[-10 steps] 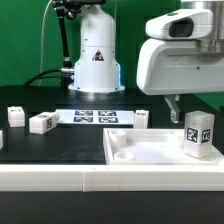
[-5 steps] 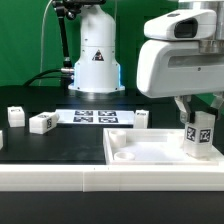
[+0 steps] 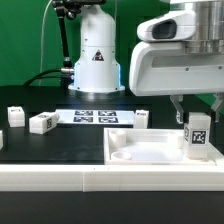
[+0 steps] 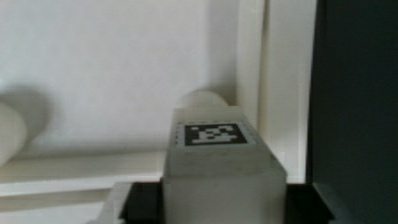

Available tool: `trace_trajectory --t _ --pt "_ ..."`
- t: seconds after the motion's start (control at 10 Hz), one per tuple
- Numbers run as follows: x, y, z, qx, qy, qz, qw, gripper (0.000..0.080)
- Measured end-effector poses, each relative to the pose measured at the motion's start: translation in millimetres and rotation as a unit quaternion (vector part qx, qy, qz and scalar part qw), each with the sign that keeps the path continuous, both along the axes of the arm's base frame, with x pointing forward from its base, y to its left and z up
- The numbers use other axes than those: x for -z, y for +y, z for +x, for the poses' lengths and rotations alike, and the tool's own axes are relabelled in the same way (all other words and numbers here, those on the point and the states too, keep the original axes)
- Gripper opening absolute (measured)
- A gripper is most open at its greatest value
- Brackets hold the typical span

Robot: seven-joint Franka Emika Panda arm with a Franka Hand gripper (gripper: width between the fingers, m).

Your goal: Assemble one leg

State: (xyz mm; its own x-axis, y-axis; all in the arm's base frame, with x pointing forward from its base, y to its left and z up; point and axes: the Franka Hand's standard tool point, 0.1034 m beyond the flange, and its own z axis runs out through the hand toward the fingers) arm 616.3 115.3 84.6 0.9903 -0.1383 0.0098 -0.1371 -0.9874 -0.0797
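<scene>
You see the leg (image 3: 198, 138) standing upright inside the white tray (image 3: 140, 152), close to the tray's rim on the exterior view's right. Its black-and-white tag faces the exterior camera. Your end effector (image 3: 198, 118) sits over the top of the leg, with one finger on each side. The fingers squeeze it. In the wrist view the leg (image 4: 222, 165) fills the space between them. The tray rests on the dark worktop (image 3: 60, 145).
</scene>
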Motion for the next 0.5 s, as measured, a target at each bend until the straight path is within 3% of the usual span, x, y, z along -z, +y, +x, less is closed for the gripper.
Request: trace_trajectory --t 0.2,0.5 --pt "0.3 -0.2 1.6 0.113 0.004 0.011 0.993 0.0290" --pt "0.9 5.3 3.9 0.311 0.013 0.017 0.950 0.0291"
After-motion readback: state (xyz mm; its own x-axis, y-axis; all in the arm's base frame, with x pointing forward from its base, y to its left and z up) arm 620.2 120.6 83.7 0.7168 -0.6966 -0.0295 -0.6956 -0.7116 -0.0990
